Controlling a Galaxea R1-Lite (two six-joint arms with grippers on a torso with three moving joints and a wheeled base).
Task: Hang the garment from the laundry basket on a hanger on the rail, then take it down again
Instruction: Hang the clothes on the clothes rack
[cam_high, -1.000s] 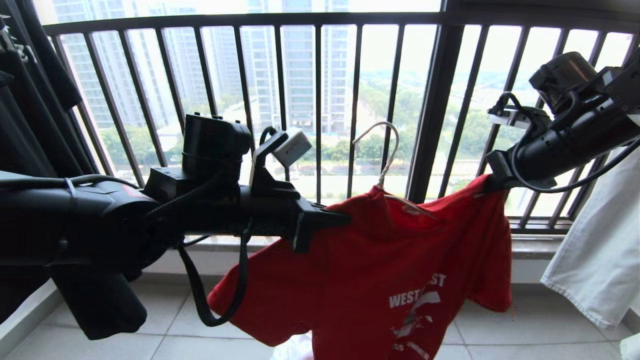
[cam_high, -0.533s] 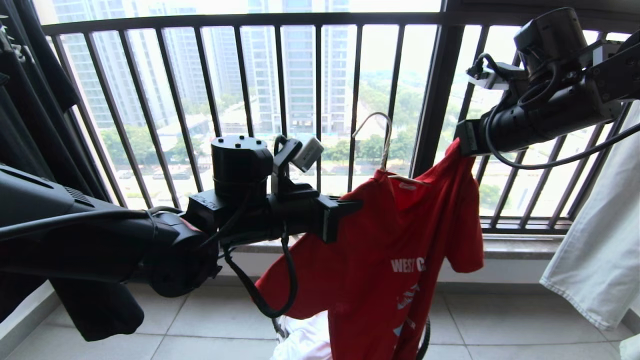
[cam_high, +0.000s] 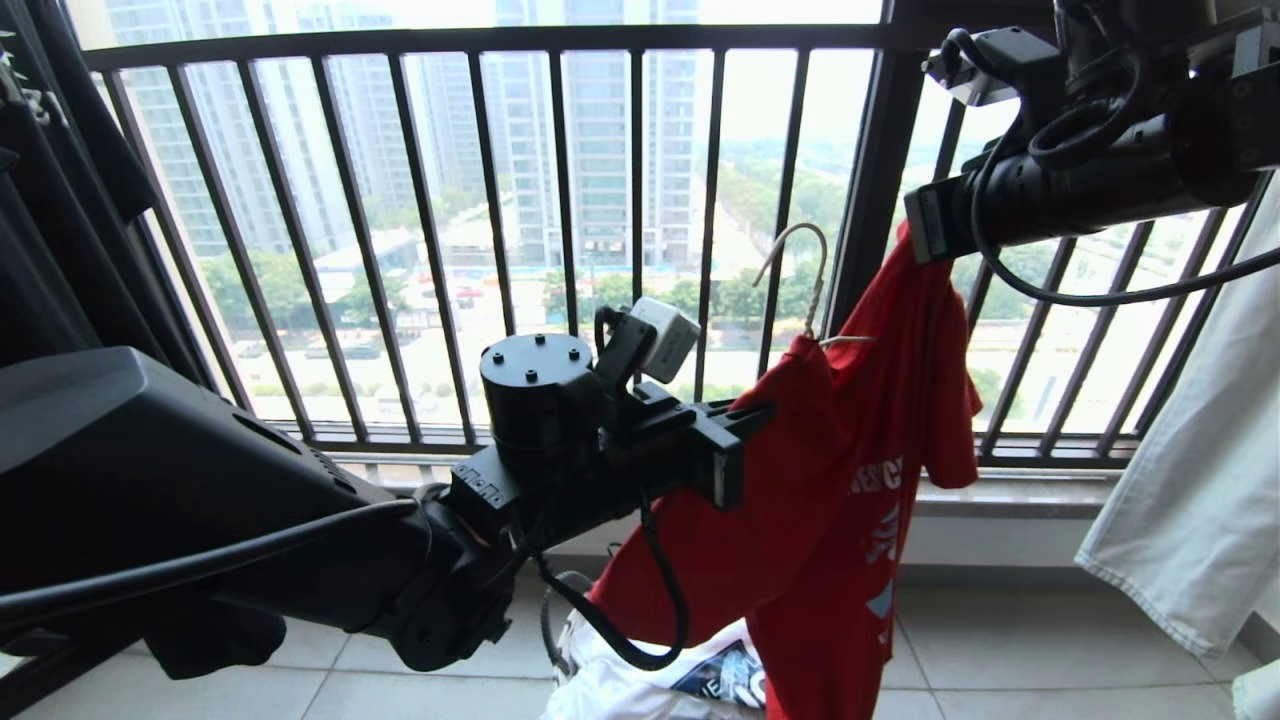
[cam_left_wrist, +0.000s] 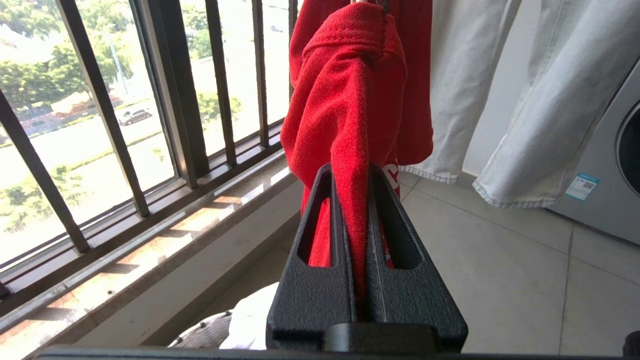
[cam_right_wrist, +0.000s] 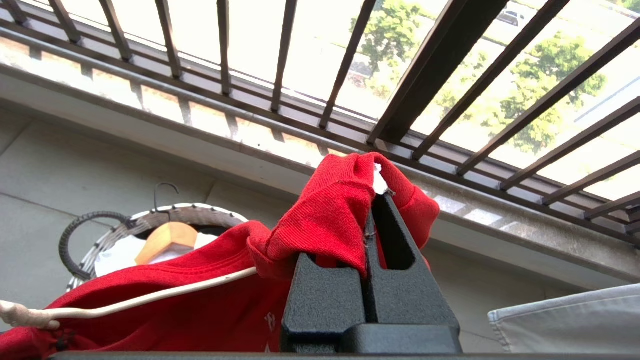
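Red cotton T-shirt (cam_high: 810, 500), printed chest lettering, already threaded on a thin white wire hanger (cam_high: 805, 285) and held up in front of the dark window railing (cam_high: 560, 200); hanger hook stands free above the collar, caught on nothing.

Left claw (cam_high: 745, 425): jaws pressed together, pinching one shoulder of the T-shirt at the lower, nearer side.

Right claw (cam_high: 915, 225): jaws pressed together, pinching the other shoulder over the hanger's end, held higher, so the shirt hangs slanted and folded narrow between the two.

Step in hand, as judged: carrying the dressed hanger toward the hanging bar (that bar shows in none of the views, so how near it is cannot be told). Next move calls for levelling the two shoulders, turning the hook toward the bar and lowering it on before either claw lets go; an uneven release could slide the shirt off the wire.

Laundry basket (cam_right_wrist: 125, 225): round, white woven side, black rim and loop handle, on the tiled floor (cam_high: 1050, 640) under the shirt. Contents: a white printed garment (cam_high: 660, 685) and a wooden hanger (cam_right_wrist: 167, 240).

White cloth (cam_high: 1190, 490) hangs nearby on the robot's right.
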